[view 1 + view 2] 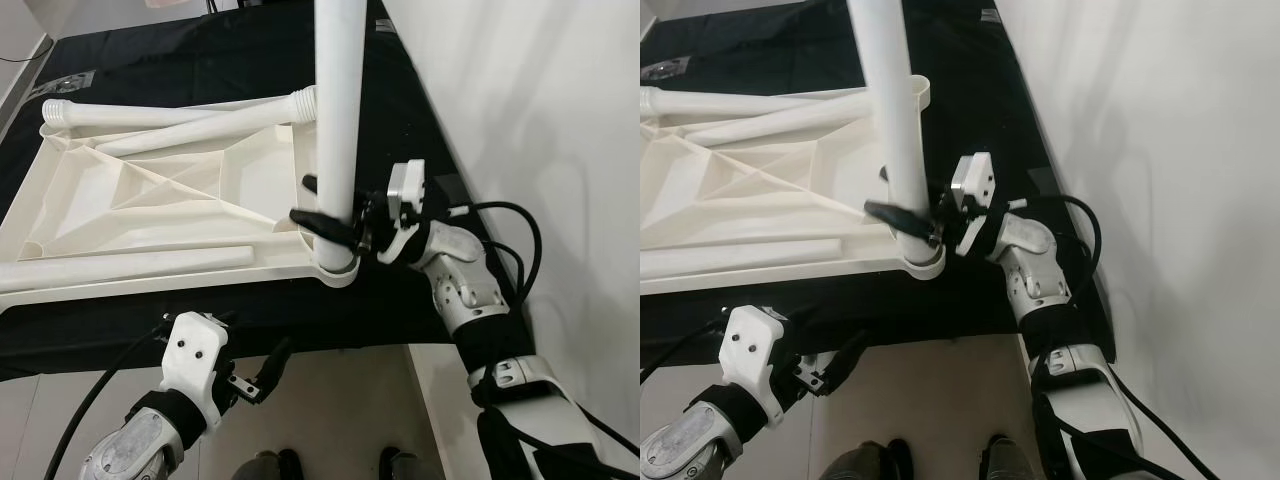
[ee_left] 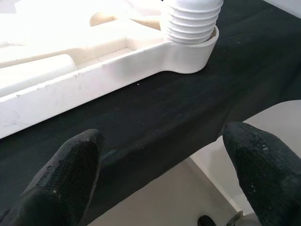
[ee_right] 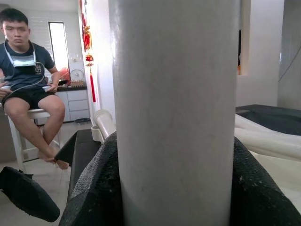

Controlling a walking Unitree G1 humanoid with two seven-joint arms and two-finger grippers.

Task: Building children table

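A white plastic tabletop (image 1: pixel 150 200) lies upside down on a black-covered surface. One white leg (image 1: pixel 335 120) stands upright in its near right corner socket (image 1: pixel 338 270), threaded end (image 2: pixel 190 21) seated in the socket. My right gripper (image 1: pixel 325 215) is shut on this leg just above the socket; its black fingers (image 3: pixel 94 188) hug the tube. Three loose legs (image 1: pixel 180 118) lie on the tabletop, one (image 1: pixel 130 265) along its near edge. My left gripper (image 1: pixel 265 375) hangs open just in front of the front edge of the surface, its fingers (image 2: pixel 70 169) apart and empty.
A white wall (image 1: pixel 540 100) runs close along the right side of the black cover (image 1: pixel 200 50). The front edge of the covered surface (image 1: pixel 300 330) lies just ahead of my left gripper. A person (image 3: pixel 26 70) sits on a stool in the room beyond. Light floor (image 1: pixel 330 410) lies below.
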